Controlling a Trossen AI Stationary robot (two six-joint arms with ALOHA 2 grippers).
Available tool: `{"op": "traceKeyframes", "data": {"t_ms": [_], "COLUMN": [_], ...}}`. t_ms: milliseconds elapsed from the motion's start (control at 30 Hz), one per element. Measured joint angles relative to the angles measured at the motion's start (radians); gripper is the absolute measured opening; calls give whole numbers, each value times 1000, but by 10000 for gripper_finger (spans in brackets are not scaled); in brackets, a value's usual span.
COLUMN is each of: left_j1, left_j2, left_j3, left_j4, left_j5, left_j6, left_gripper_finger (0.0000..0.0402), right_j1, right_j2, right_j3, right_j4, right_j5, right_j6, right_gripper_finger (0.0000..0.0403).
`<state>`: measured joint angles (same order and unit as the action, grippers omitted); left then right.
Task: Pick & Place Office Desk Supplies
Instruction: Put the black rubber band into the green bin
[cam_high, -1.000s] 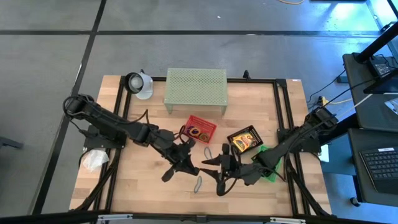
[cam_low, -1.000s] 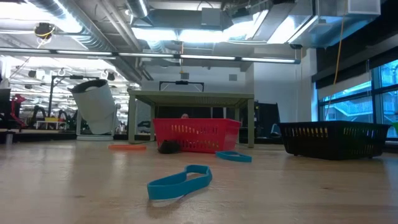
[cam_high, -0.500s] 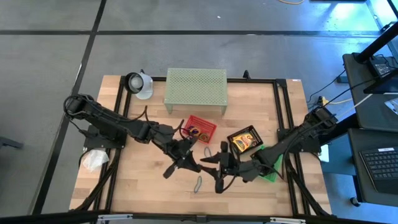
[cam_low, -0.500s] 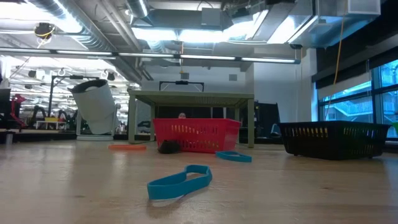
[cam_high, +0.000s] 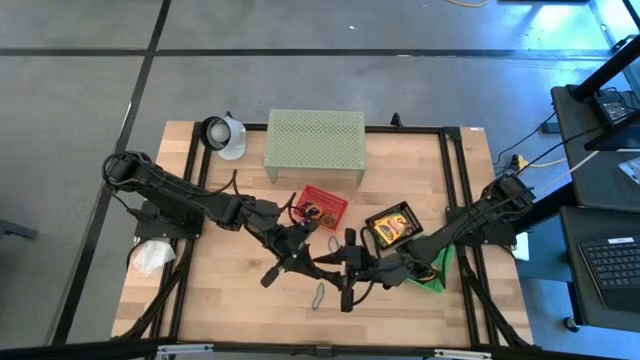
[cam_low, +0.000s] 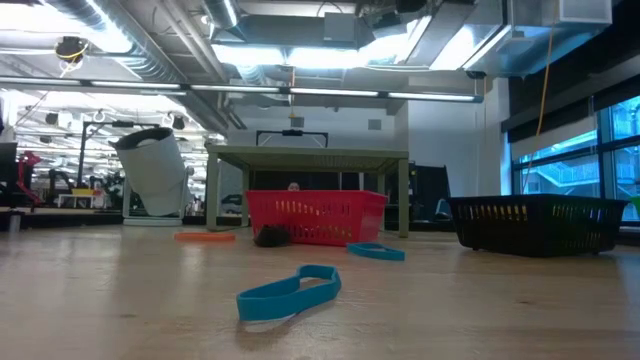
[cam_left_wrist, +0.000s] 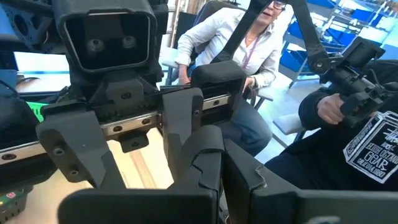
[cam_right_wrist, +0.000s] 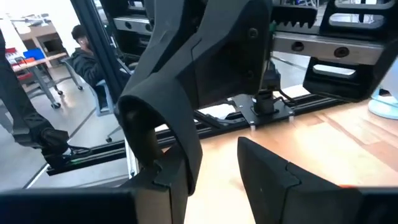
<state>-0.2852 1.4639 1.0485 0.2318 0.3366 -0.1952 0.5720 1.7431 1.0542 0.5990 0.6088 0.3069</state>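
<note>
Nearest the front edge of the counter, a blue loop lies flat on the wood, untouched, with both arms just behind it. The right gripper reaches in from the right and the left gripper from the left; the two meet close together over the middle of the counter, almost nose to nose. Each wrist view is filled by the other arm's gripper. The right gripper's jaws stand spread with nothing between them; the left gripper's jaws are shut on a black band.

Behind them a second blue loop and an orange loop lie loose. Farther back sit the red basket holding small loops, and the black basket holding yellow boxes.

This reads as the approach to a handover, the band still in the left gripper. The next move likely calls for the right gripper to close on the band and the left to let go.
</note>
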Motion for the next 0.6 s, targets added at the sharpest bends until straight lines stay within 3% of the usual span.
{"op": "traceKeyframes", "data": {"t_ms": [133,300,433,600], "left_j1": [-1,-1,-1,6], "left_j2": [0,1,1,-32], "left_j3": [0,0,0,0], "left_j4": [-1,-9,-32,-104], "left_j5": [3,1,-1,-4], "left_j6": [-1,-21,-77,-101], "left_gripper_finger": [1,1,7,45], "right_j1": [0,0,-2,-2], "right_j2": [4,4,4,-2], "right_j3": [0,1,1,1], "right_j4": [9,10,7,-7], "right_j5": [0,-6,-23,-23], "right_j6": [-3,-42,-31,-35], "right_gripper_finger": [112,16,6,4]}}
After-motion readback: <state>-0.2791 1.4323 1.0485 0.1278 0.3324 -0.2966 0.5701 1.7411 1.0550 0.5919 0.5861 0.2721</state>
